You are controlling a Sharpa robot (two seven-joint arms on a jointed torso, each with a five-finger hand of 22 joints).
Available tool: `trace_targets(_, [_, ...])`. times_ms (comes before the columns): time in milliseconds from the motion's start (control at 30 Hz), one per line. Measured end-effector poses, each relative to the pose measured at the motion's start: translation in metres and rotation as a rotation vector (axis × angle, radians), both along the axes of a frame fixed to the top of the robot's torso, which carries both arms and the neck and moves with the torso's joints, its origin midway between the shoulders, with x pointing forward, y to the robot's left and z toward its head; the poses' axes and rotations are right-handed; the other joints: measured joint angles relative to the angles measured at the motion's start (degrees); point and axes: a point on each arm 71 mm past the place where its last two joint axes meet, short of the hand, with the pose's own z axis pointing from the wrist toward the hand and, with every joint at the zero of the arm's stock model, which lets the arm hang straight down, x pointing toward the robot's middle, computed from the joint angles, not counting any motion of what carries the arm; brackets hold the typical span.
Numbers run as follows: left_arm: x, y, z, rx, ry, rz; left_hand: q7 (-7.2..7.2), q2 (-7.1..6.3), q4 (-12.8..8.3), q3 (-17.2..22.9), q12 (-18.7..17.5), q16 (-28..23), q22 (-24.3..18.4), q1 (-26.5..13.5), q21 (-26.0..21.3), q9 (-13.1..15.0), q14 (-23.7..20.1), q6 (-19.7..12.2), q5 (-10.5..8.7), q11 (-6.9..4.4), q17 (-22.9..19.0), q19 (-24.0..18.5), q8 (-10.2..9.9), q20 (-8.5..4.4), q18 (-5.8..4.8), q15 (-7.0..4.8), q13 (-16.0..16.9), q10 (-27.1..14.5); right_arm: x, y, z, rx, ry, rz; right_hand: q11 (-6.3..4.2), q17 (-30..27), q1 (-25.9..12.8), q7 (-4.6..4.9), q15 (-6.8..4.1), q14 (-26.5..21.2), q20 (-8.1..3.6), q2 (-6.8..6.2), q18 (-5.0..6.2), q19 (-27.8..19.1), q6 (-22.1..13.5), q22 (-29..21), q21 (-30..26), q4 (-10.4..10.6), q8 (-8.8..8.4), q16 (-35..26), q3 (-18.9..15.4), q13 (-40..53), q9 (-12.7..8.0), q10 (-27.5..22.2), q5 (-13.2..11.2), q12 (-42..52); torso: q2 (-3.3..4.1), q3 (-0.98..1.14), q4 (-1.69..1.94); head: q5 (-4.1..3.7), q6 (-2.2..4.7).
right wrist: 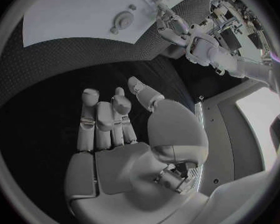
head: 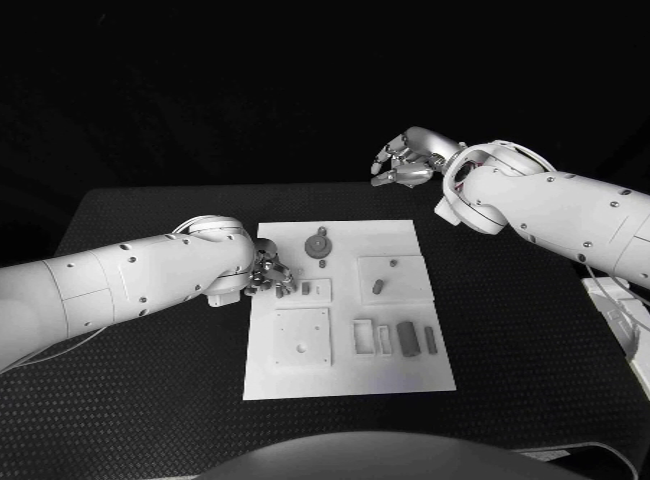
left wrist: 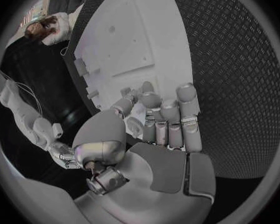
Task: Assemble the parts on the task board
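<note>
**Left hand at the board's edge, right hand raised far off**

The black desk (head: 152, 400) carries the white board (head: 347, 375) in its middle, a tall plate running from near to far.

The left arm (head: 109, 285) comes in from the left and ends with the left hand (head: 268, 275) right at the board's left edge, about halfway along it. Its fingers (left wrist: 168, 117) are curled forward, close together, over the edge of the board. Whether they have hold of a small piece there cannot be told; the fingertips hide what lies under them.

The right arm (head: 570, 215) reaches in from the right, and the right hand (head: 407, 165) hangs beyond the board's far right corner, well apart from it and from every part. Its fingers (right wrist: 102, 119) are loosely bent and apart, with nothing in them.

On the board, a square plate (head: 302, 335) lies near the left, and a second square plate (head: 387, 275) lies right of centre with a small dark peg (head: 377, 288) on it. A round part (head: 317, 243) sits at the far middle, just right of the left hand. A small frame (head: 364, 337) lies in the near right part, with two dark bars (head: 407, 338) beside it on its right. Another small grey piece (head: 309, 289) lies just beside the left fingertips.
</note>
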Motion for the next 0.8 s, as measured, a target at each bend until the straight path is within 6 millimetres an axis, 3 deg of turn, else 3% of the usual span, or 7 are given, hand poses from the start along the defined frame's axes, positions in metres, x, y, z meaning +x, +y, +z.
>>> trace_targets(67, [0.0001, -0.0001, 0.0, 0.0, -0.001, 0.001, 0.0, -0.26, 0.55, -0.06, 0.0, 0.0, 0.0, -0.26, 0.0, 0.0, 0.0, 0.0, -0.14, 0.0, 0.03, 0.0, 0.0, 0.0, 0.0, 0.0, 0.0, 0.0, 0.0, 0.0, 0.0, 0.0, 0.0, 0.0, 0.0, 0.0, 0.0, 0.0, 0.0, 0.0, 0.0, 0.0, 0.0, 0.0, 0.0, 0.0, 0.0, 0.0, 0.0, 0.0, 0.0, 0.0, 0.0, 0.0, 0.0, 0.0, 0.0, 0.0, -0.01, 0.0, 0.0])
trace_targets(267, [0.0004, -0.0004, 0.0, -0.003, -0.005, 0.003, -0.02, -3.33, 2.56, -1.39, 0.0, 0.16, 0.0, -2.77, -0.01, 0.24, 0.0, -0.01, -0.95, 0.0, 0.21, 0.31, 0.16, -0.3, 0.02, 0.01, 0.26, 0.0, 0.0, 0.0003, -0.0003, 0.0, 0.001, 0.0, 0.01, 0.0, 0.0, 0.0, 0.01, 0.01, 0.0, 0.0, 0.0, 0.0, 0.0, -0.01, 0.0, 0.0, 0.0, 0.0, 0.0, 0.0, 0.0, 0.02, 0.0, 0.0, 0.01, 0.0, -0.01, -0.03, -0.08])
trace_targets(400, [0.0008, -0.0002, 0.0002, -0.006, -0.01, 0.005, -0.08, -1.93, 0.42, -5.68, 0.0, 0.41, 0.0, -4.4, -0.01, 0.64, -0.33, -0.05, -0.94, 0.0, 0.44, 0.31, 0.33, -0.3, 0.01, -0.32, 0.6, 0.0, 0.0, 0.0003, -0.0004, 0.0, 0.001, 0.001, 0.1, 0.0, 0.0, 0.0, 0.02, 0.02, 0.0, 0.0, 0.0, 0.0, 0.0, -0.01, 0.0, 0.0, 0.0, 0.0, 0.0, 0.0, 0.05, 0.09, 0.0, 0.0, 0.01, 0.0, -0.02, -0.03, -0.07])
trace_targets(600, [0.0015, 0.0005, 0.0005, -0.008, -0.016, 0.01, -0.22, -2.83, 0.02, -6.68, 0.0, 0.41, -0.01, -5.56, -0.02, 0.71, -0.42, -0.03, -0.94, -0.06, 0.44, 0.31, 0.33, -0.3, 0.03, -0.4, 0.67, -0.05, 0.0, 0.0001, -0.0006, 0.0, 0.002, 0.0, 0.08, 0.01, 0.0, 0.0, 0.03, 0.03, 0.01, 0.0, 0.0, -0.01, 0.0, -0.01, 0.0, 0.0, 0.0, 0.0, 0.0, 0.03, 0.04, -0.21, 0.0, 0.0, 0.02, 0.0, -0.02, -0.07, -0.04])
trace_targets(800, [0.0015, 0.0039, 0.0007, -0.01, -0.021, 0.018, -0.25, -2.85, 0.14, -6.8, 0.0, 0.41, -0.01, -5.59, -0.04, 0.71, -0.42, -0.05, -0.94, -0.16, 0.43, 0.31, 0.32, -0.3, 0.03, -0.39, 0.67, -0.16, 0.0, 0.0003, -0.0008, 0.0, 0.002, 0.001, 0.04, 0.01, 0.0, 0.0, 0.04, 0.04, 0.02, 0.0, 0.0, -0.02, 0.0, -0.01, 0.0, 0.0, 0.0, 0.0, 0.0, 0.05, 0.04, -0.25, 0.0, 0.0, 0.02, 0.01, -0.02, -0.07, -0.01])
